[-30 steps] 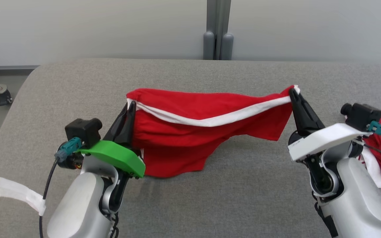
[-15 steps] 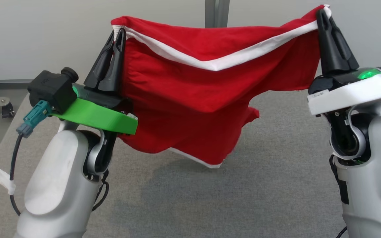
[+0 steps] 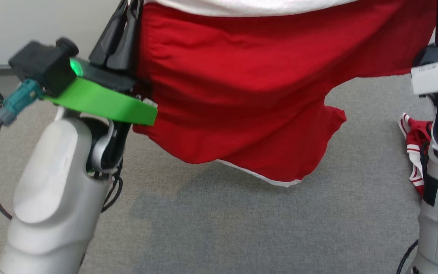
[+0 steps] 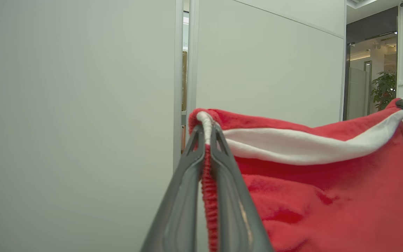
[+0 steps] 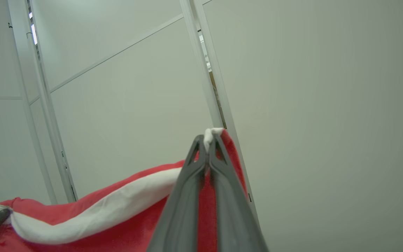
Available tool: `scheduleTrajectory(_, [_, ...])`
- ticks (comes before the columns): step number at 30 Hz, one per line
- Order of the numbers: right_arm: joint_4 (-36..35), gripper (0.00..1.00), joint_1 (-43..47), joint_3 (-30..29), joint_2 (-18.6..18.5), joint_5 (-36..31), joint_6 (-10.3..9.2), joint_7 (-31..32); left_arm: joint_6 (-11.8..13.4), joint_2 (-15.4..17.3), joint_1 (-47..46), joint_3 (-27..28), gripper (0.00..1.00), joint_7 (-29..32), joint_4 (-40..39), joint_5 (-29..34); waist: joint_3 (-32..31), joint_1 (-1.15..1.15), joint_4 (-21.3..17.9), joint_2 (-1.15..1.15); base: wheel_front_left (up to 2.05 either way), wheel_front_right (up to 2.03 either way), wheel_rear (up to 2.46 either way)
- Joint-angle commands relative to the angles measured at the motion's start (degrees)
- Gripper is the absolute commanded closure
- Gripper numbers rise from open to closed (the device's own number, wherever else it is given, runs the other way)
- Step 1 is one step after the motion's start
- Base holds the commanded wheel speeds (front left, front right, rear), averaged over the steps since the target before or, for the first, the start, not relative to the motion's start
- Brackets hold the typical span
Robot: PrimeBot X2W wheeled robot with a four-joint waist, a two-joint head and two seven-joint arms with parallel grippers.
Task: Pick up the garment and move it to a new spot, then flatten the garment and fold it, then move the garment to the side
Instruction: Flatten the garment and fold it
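The red shorts (image 3: 242,95) have been raised toward twelve o'clock, clamped by left gripper (image 4: 206,134) and right gripper (image 5: 208,140); relocation is enabled.

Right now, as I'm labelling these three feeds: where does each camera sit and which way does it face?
Head view: on the head, looking down at the grey table; left forearm and right forearm frame the lifted red garment.
Left wrist view: on the left wrist, facing a pale wall; left gripper shut on the garment's white-banded edge.
Right wrist view: on the right wrist, tilted up at wall panels; right gripper shut on the other end.
Shared: both wrist views show the white band between the grippers.
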Motion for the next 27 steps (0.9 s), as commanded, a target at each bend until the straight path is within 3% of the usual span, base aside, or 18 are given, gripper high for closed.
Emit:
scheduleTrajectory(1, [2.97, 1.00, -3.40, -0.60, -0.06, 0.97, -0.02, 0.53, -0.86, 0.00, -3.83, 0.58, 1.00, 0.30, 2.11, -0.81, 7.66, 0.00, -1.53, 0.00, 0.00, 0.00, 0.00])
scheduleTrajectory(5, [14.20, 1.00, -16.21, -0.92, -0.03, 0.04, -0.01, -1.38, -2.86, 0.74, -14.12, 1.36, 1.00, 1.31, 11.66, -2.62, 13.85, 0.00, -3.99, 0.00, 0.00, 0.00, 0.00])
scheduleTrajectory(11, [34.87, 1.00, -38.93, 2.81, -0.16, -8.03, -0.06, -9.18, -4.14, 3.00, -31.94, 1.06, 1.00, -0.07, 26.51, -1.61, 23.30, 0.00, -7.33, 0.00, 0.00, 0.00, 0.00])
scheduleTrajectory(15, [47.65, 1.00, -50.73, 3.19, -0.12, -11.85, -0.07, -16.62, -4.37, 2.94, -42.01, 1.93, 1.00, -4.26, 36.20, -1.95, 27.21, 0.00, -8.39, 0.00, 0.00, 0.00, 0.00])
scheduleTrajectory(17, [52.85, 1.00, -54.63, 2.40, -0.15, -12.15, -0.08, -20.49, -4.35, 1.14, -45.51, 4.09, 1.00, -6.02, 40.52, -4.80, 28.76, 0.00, -8.49, 0.00, 0.00, 0.00, 0.00])
scheduleTrajectory(22, [63.26, 1.00, -56.20, 4.26, -0.12, -11.77, -0.08, -25.92, -4.48, -0.30, -47.73, 3.96, 1.00, -8.91, 46.25, -7.45, 30.84, 0.00, -8.66, 0.00, 0.00, 0.00, 0.00])
scheduleTrajectory(27, [68.92, 1.00, -50.99, 2.41, -0.13, -11.79, -0.08, -27.32, -4.42, -0.91, -40.46, 4.34, 1.00, -9.17, 42.61, -10.73, 30.49, 0.00, -8.01, 0.00, 0.00, 0.00, 0.00])
